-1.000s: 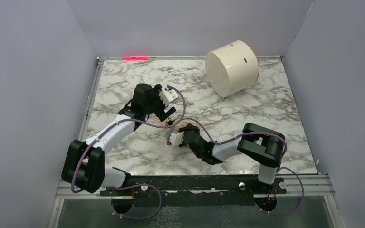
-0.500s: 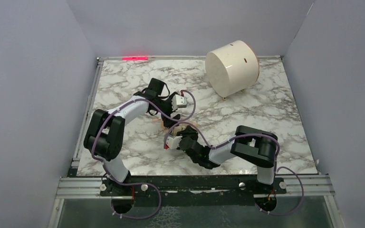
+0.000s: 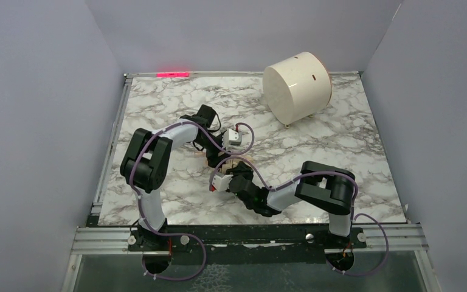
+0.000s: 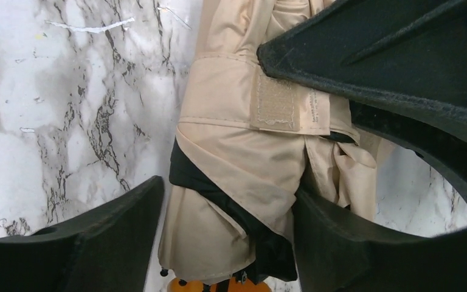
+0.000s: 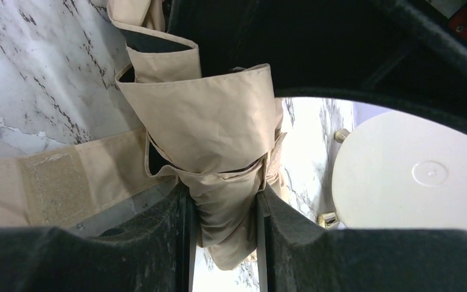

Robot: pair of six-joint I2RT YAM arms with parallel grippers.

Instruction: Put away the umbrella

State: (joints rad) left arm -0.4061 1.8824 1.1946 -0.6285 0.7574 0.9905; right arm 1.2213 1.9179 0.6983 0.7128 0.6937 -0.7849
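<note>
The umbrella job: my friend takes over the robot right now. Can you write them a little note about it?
Left gripper: open, with one finger on each side of the folded umbrella.
Right gripper: shut on a fold of the umbrella's fabric.
Where: the umbrella lies on the marble table, between the two arms. The white drum stands apart at the far right.
Done: the umbrella is folded, with its strap across the bundle. I cannot tell whether the strap is fastened.
Left: the umbrella is not yet put away.
</note>
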